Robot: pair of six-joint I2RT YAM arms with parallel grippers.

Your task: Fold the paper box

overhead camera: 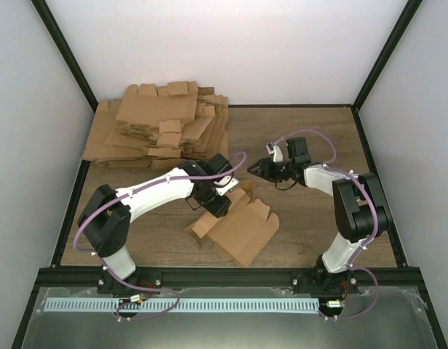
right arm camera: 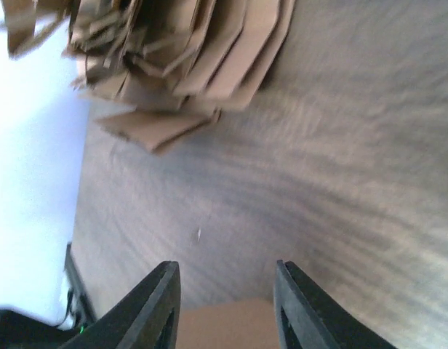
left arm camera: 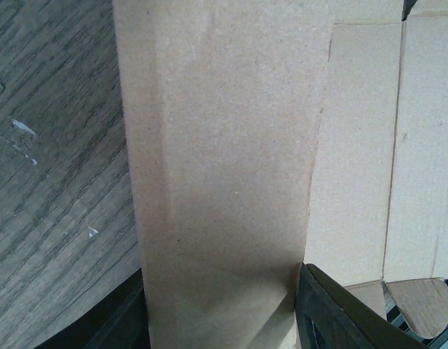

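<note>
The paper box (overhead camera: 238, 227) is a brown cardboard blank, partly folded, lying on the wooden table in front of the arms with flaps raised at its far edge. My left gripper (overhead camera: 218, 201) is at the box's far left corner. In the left wrist view one upright panel of the box (left arm camera: 224, 167) fills the gap between the two dark fingers (left arm camera: 333, 313), and my left gripper (left arm camera: 220, 291) is shut on it. My right gripper (overhead camera: 257, 169) hovers open and empty just beyond the box. In the right wrist view the gripper (right arm camera: 225, 269) shows a strip of the box (right arm camera: 224, 326) between its fingers.
A big pile of flat cardboard blanks (overhead camera: 158, 123) lies at the back left of the table and also shows in the right wrist view (right arm camera: 180, 58). Black frame posts and white walls bound the table (overhead camera: 311, 131).
</note>
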